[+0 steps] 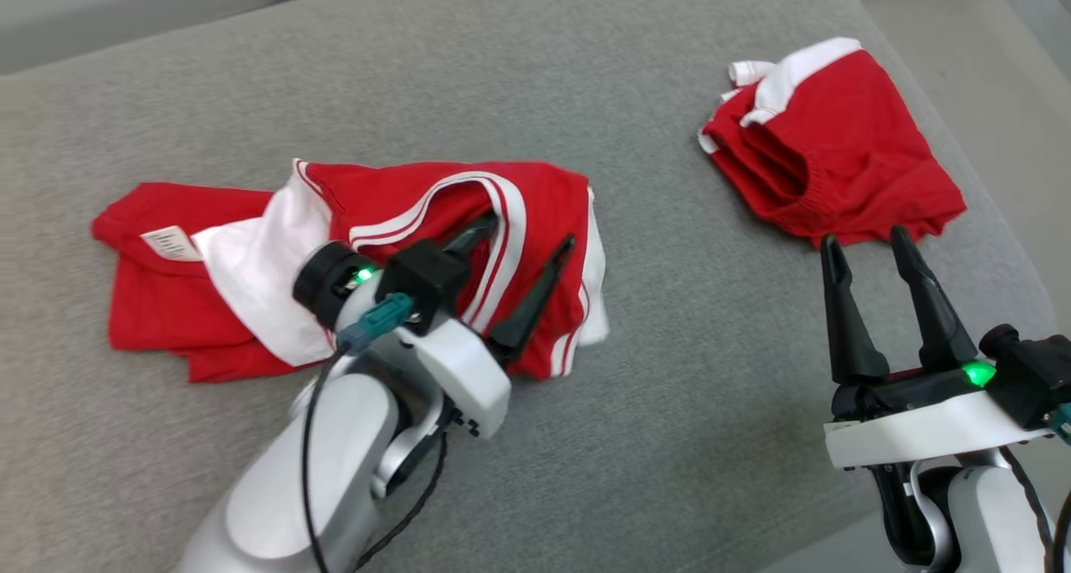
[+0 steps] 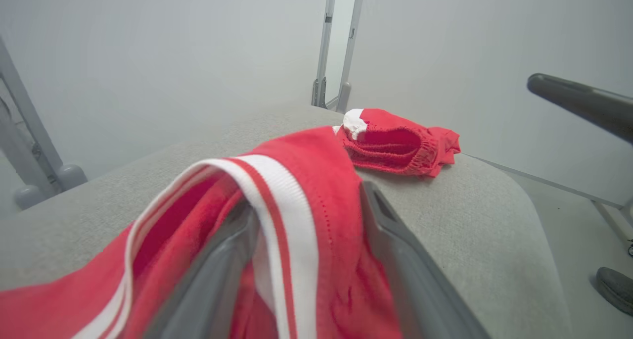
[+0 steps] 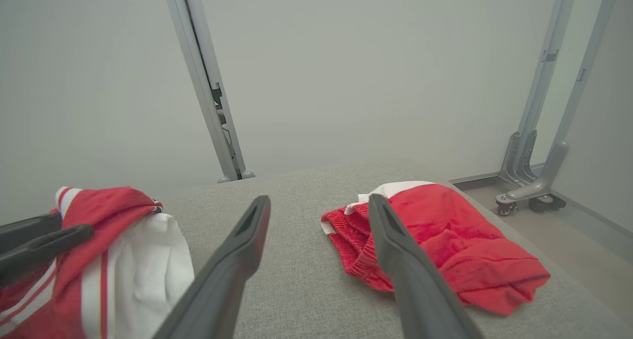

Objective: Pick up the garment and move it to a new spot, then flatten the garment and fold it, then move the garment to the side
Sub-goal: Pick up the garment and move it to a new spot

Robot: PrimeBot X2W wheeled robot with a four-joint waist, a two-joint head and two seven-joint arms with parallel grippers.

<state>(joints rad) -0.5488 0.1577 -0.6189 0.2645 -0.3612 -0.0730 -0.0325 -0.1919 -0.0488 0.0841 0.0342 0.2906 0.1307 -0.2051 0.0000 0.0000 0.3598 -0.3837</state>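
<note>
Grey fabric covers the counter, where the crumpled red-and-white jersey is laid at left, partly hidden by the left arm, with red shorts at far right. A jersey fold is straddled by the spread left pincer; the right pincer is held wide, empty.

I count two red garments on one grey cushion: one jersey with white stripes and one pair of shorts. One white label shows on the jersey (just the one). I have two grippers here, the left gripper and the right gripper, with two dark fingers each, four altogether.
</note>
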